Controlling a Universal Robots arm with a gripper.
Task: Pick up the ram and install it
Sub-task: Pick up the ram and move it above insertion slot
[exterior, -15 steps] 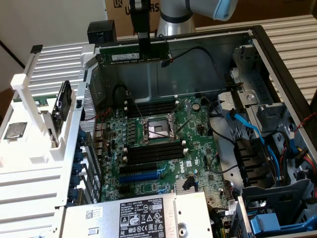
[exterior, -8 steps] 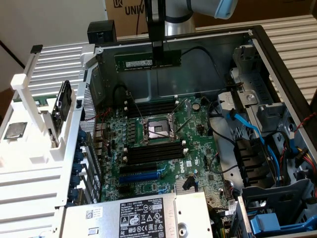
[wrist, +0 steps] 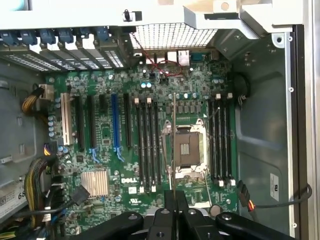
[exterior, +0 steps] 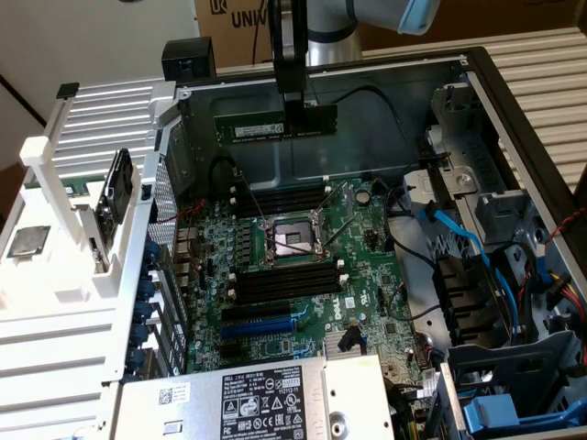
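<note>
Carrying step: black gripper (exterior: pixel 293 117), nearly closed, pinching long dark-green ram stick (exterior: pixel 252 127) above green motherboard (exterior: pixel 367 275); seating probably needing alignment over black memory slots (exterior: pixel 284 280).

The ram (exterior: pixel 261 126) is dark green with a white label strip; the end effector (exterior: pixel 294 117) is black. The motherboard (exterior: pixel 367 266) is green, its memory slots (exterior: pixel 280 284) black with white end clips; one expansion slot (exterior: pixel 261 324) is blue.
</note>
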